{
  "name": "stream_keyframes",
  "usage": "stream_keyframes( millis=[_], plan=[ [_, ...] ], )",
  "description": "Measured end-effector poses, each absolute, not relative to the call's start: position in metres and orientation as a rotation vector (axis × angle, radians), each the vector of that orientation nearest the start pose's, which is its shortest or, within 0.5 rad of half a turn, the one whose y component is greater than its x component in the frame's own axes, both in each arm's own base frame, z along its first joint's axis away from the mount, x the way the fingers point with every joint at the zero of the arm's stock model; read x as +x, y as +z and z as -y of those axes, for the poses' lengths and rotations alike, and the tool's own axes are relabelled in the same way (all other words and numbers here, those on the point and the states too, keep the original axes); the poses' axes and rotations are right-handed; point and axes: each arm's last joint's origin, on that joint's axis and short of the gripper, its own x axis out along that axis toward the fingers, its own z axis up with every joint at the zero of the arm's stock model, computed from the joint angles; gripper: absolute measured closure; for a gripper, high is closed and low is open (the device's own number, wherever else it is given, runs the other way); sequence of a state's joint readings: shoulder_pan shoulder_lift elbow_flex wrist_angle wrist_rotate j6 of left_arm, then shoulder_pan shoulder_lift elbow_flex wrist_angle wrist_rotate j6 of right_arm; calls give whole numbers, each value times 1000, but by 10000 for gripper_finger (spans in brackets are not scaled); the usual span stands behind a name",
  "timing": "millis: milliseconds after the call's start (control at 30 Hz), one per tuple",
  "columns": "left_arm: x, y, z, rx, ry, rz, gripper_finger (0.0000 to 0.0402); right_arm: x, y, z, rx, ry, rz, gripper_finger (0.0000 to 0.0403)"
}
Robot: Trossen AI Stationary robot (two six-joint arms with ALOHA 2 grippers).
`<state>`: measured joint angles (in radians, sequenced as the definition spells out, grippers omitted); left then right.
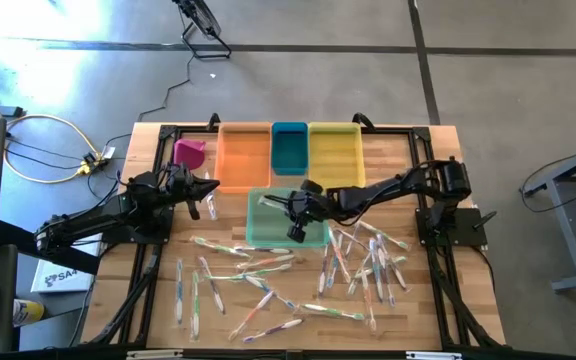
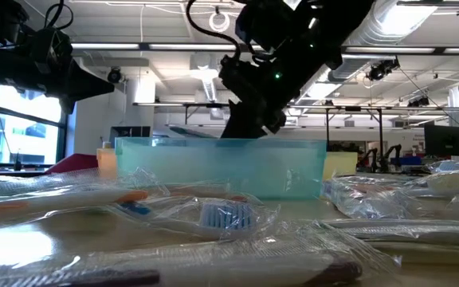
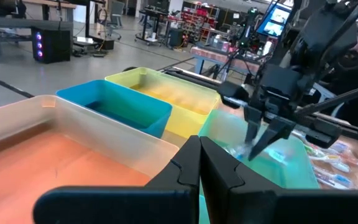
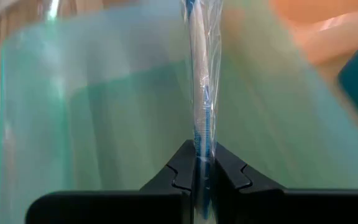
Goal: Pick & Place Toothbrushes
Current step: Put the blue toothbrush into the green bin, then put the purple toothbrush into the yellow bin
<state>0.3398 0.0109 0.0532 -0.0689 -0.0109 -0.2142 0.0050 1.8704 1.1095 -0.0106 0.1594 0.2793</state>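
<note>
Wooden bench [image 1: 168,330] carries loose toothbrushes [image 1: 268,300] across its near half. Farther back, the right gripper [image 1: 286,207] reaches over the green bin [image 1: 260,235], its arm stretched inward, pinching a wrapped toothbrush [image 4: 201,93]. Beyond, the left gripper [image 1: 211,192] hovers pressed together beside the orange bin [image 1: 243,155].

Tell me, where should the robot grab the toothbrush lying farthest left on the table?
Around the middle of its handle, from straight above. That toothbrush lies flat and thin, so only its long sides can be pinched. The left claw, shut by the orange bin, looks nearest; the right claw is holding another toothbrush over the green bin.
</note>
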Motion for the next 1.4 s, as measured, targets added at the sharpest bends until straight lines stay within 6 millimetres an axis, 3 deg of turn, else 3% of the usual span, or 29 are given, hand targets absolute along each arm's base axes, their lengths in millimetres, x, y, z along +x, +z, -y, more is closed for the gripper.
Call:
stream_keyframes(
  millis=[433,833,1200,1400],
  plan=[
    [89,174,-32,-216,352,11,402,388,140,14,332,-198,-825,388],
    [89,174,-32,-216,352,11,402,383,136,28,370,-198,-891,386],
    [89,174,-32,-216,352,11,402,384,137,28,323,-203,-870,299],
    [89,174,-32,-216,352,11,402,389,141,28,335,-162,-812,289]
  ],
)
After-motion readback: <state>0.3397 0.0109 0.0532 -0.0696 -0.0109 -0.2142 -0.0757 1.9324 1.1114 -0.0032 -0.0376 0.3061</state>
